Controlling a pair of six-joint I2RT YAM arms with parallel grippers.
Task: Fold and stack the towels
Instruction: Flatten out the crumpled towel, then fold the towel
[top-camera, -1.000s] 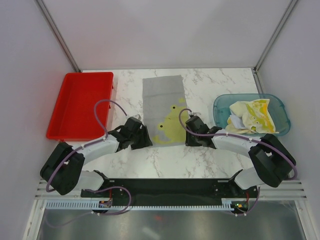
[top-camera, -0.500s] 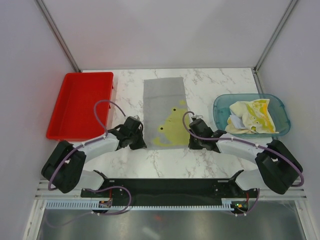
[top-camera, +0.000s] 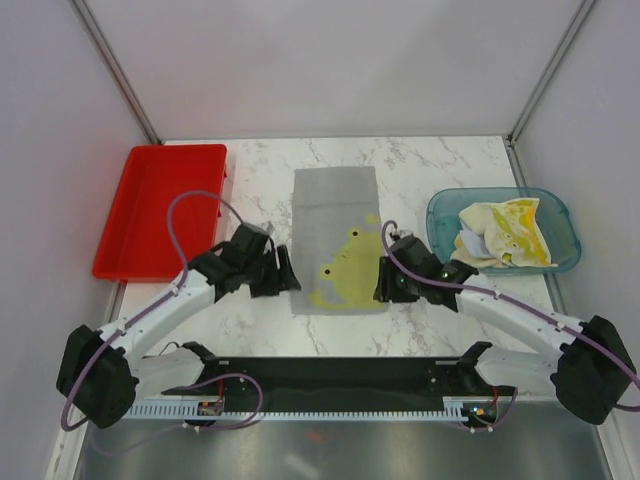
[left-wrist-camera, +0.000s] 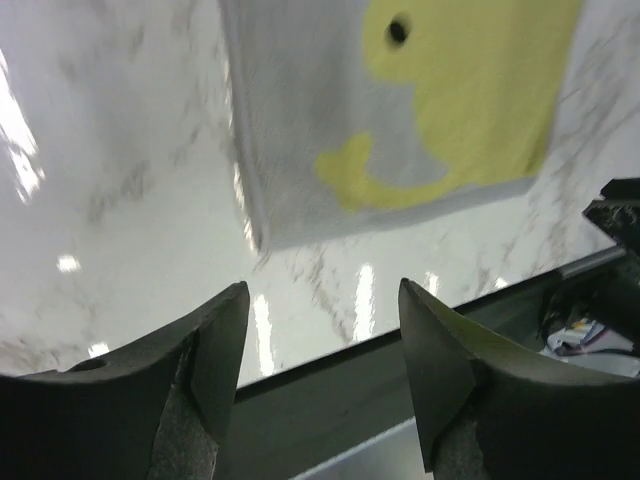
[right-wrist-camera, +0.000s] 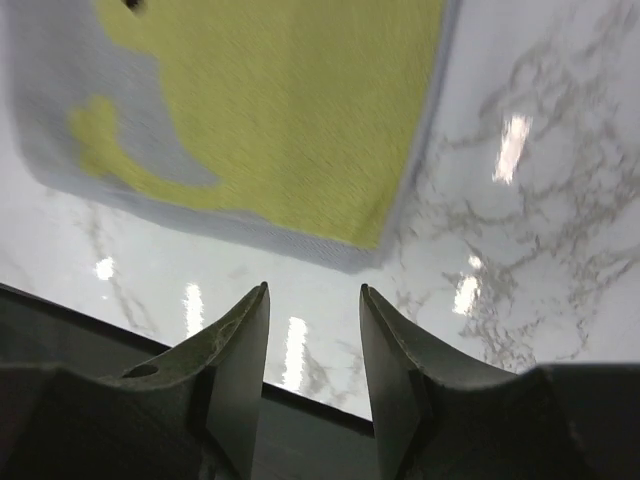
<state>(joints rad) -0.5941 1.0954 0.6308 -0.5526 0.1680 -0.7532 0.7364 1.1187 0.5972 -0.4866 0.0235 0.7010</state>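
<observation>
A flat grey cloth towel (top-camera: 335, 212) printed with a yellow frog-like figure lies spread in the middle of the white marble table (top-camera: 440, 165), its long sides running near to far and the yellow figure at its near end. The left gripper (top-camera: 284, 273) hangs just beside the towel's near left corner, its arm reaching in a long diagonal from the base at the near left. In the left wrist view the left gripper (left-wrist-camera: 322, 300) has its dark fingers well apart with nothing between them, and the towel (left-wrist-camera: 300, 140) sits clear beyond them. The right gripper (top-camera: 386, 284) mirrors this at the near right corner, on an arm stretched from the near right. Its fingers, seen from the right wrist (right-wrist-camera: 313, 300), stand apart by a narrower gap, also holding nothing, with the towel's edge (right-wrist-camera: 280, 110) just past the tips. On the left a red rectangular plastic tray (top-camera: 150, 215) rests. On the right a translucent teal plastic bin (top-camera: 565, 238) holds crumpled yellow and cream towels (top-camera: 505, 232).
</observation>
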